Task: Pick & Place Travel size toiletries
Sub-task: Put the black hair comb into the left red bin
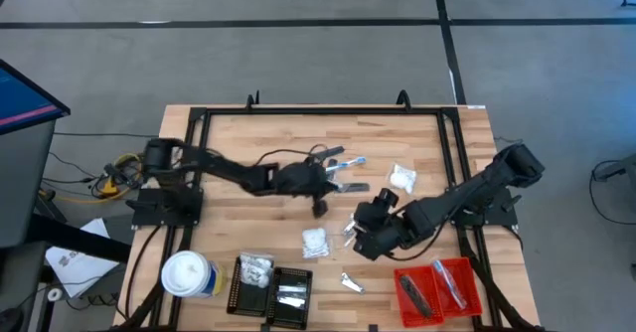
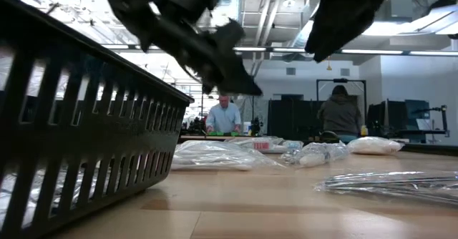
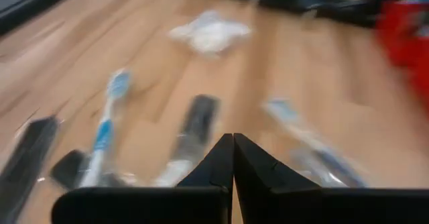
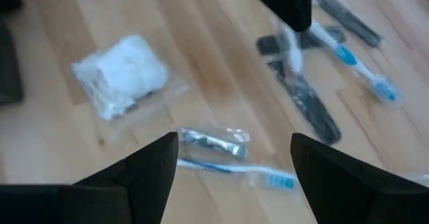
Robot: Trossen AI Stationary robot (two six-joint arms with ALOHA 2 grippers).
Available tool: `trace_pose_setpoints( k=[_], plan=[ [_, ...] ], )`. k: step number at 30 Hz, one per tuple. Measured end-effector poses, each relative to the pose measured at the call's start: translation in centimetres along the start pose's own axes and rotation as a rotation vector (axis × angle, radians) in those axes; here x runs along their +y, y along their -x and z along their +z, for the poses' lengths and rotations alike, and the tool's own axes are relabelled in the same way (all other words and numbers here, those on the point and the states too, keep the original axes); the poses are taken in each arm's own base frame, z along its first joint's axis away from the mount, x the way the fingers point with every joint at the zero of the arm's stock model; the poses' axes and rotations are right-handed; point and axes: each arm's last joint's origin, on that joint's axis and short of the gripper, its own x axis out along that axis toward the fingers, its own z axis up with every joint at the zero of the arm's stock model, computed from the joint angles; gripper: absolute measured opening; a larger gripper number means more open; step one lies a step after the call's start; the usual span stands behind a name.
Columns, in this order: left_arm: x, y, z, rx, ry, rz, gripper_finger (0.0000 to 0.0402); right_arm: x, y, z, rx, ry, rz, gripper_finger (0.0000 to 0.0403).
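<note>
The counter is a pale wooden slab with a black frame round it, and both dark arms reach in over it. The left arm stretches from the left edge toward the middle; its pincer hangs over sticks and dark bars near the centre, fingers pressed together with nothing between them, as its wrist view shows. The right arm comes in from the right edge, and its pincer hangs well above the wood near the middle with the fingers well apart and empty.

At the near edge stands a white-topped canister, with a black tray beside it holding a white packet and a silvery sachet. A red tray lies at the near right corner with a dark bar and a clear-wrapped stick in it.

The rest of the toiletries lie loose on the wood. A cluster of sticks and dark bars is just below the left pincer. One white packet is to the right of that cluster, another between the two pincers toward the near side. A small silvery nail clipper lies between the trays. Right under the right pincer are a blue-tipped stick and a small clear sachet, just beside each other.

Two people stand in the room beyond.
</note>
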Motion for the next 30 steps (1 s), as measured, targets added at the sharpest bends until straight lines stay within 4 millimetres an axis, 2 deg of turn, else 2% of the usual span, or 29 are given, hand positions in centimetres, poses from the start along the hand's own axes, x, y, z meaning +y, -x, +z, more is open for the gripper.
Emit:
trace_pose_setpoints(
  k=[6, 10, 13, 17, 20, 23, 27, 30],
  plan=[
    [1.4, -4.4, -0.7, 0.078, 0.061, 0.018, 0.0001, -0.5, -0.6, 0.3, 0.009, -0.013, -0.029, 0.0281],
    [2.3, -6.1, -1.8, 0.17, 0.15, 0.057, 0.0002, -0.3, -0.5, 0.1, 0.01, -0.003, -0.023, 0.0281],
    [2.8, -6.6, -2.7, 0.237, 0.192, 0.076, 0.0002, -0.1, -0.3, -0.1, 0.01, 0.006, -0.02, 0.0281],
    [2.6, -5.5, -2.9, 0.353, 0.211, 0.09, 0.0002, 0.2, -0.1, -0.4, 0.008, 0.017, -0.01, 0.0281],
    [1.8, -3.9, -2.8, 0.44, 0.184, 0.143, 0.0002, 0.4, 0.1, -0.5, 0.006, 0.023, -0.004, 0.0281],
    [1.1, -1.8, -2.6, 0.485, 0.165, 0.273, 0.0002, 0.4, 0.1, -0.5, 0.003, 0.023, -0.006, 0.0281],
    [1.2, 1.2, -1.4, 0.431, 0.171, 0.465, 0.0002, 0.4, 0.1, -0.5, -0.001, 0.018, -0.008, 0.0281],
    [1.4, 2.6, -0.4, 0.29, 0.141, 0.536, 0.0002, 0.3, 0.0, -0.4, -0.006, 0.015, -0.013, 0.0281]
  ],
)
